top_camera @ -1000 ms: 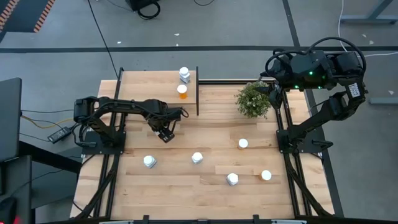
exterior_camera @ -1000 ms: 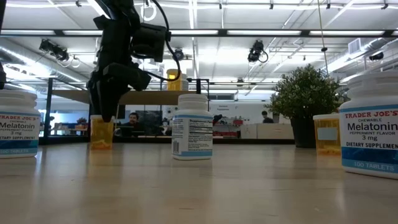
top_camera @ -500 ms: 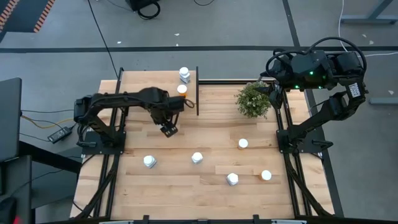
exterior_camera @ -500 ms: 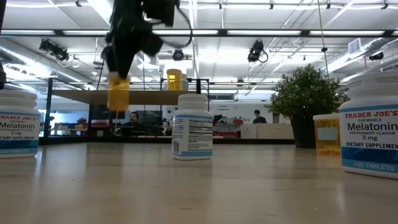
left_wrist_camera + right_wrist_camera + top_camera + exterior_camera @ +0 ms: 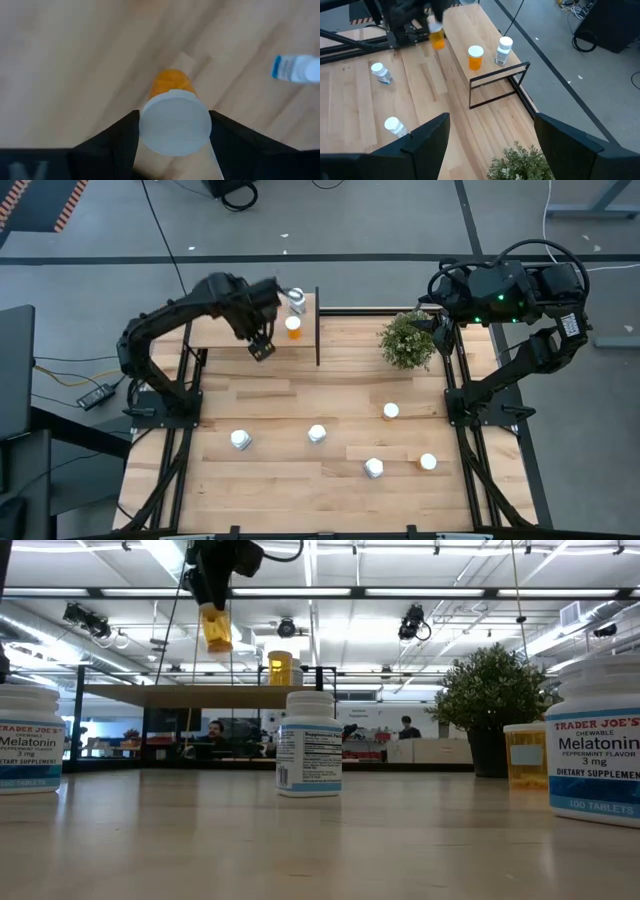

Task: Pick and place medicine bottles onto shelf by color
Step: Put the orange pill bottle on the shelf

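My left gripper (image 5: 262, 346) is shut on an orange medicine bottle (image 5: 216, 628) with a white cap (image 5: 175, 121). It holds the bottle in the air at the front edge of the light-wood shelf (image 5: 215, 330). An orange bottle (image 5: 293, 327) and a white bottle (image 5: 297, 300) stand on the shelf beside the black divider (image 5: 318, 325). Several more bottles stand on the table, among them a white one (image 5: 241, 440), another white one (image 5: 317, 434) and an orange one (image 5: 391, 411). My right gripper (image 5: 492, 120) waits open and empty at the back right, above the plant.
A potted plant (image 5: 407, 340) stands right of the divider. In the low view a white bottle (image 5: 309, 743) stands mid-table, and Melatonin bottles at the left (image 5: 28, 740) and right (image 5: 598, 740) edges. People show in the room beyond.
My left gripper has lifted the orange bottle off the table and carried it up and back, to the shelf's front edge. The right arm has not moved.
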### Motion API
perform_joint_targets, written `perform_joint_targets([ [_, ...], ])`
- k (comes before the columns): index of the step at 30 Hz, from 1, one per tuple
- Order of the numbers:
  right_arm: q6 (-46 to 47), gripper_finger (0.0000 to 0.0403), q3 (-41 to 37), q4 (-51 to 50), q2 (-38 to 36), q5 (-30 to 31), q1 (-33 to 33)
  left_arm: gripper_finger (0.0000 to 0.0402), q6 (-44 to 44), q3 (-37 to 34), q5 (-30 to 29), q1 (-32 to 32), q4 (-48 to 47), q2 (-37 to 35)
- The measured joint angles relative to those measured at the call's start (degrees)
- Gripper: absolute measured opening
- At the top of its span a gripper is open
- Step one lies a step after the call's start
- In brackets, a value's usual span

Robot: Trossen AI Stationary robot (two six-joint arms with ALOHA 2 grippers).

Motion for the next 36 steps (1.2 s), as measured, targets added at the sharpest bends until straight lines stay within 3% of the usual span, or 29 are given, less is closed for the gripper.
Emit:
perform_joint_targets([
  [8, 0.3, 0.0298, 0.0, 0.0, 0.0, 0.0, 0.0, 0.0231, 6.6, 1.8, -1.2, 9.8, 0.4, 0.2],
  [14, 1.1, 0.0298, 0.0, 0.0, 0.0, 1.1, 0.0, 0.0233, 6.8, 2.8, -1.5, 12.7, -0.3, 3.6],
  [20, 1.4, 0.0298, 0.0, 0.0, 0.0, 1.9, 0.0, 0.0218, 6.9, 12.6, -1.8, 12.7, -0.1, 10.2],
  [26, 2.7, 0.0298, 0.0, 0.0, 0.0, 2.0, 0.0, 0.0227, 11.0, 24.0, -4.4, 14.5, -0.2, 16.8],
  [36, 4.3, 0.0298, 0.0, 0.0, 0.0, 2.0, 0.0, 0.0224, 16.6, 27.2, -5.5, 18.7, -0.2, 21.7],
])
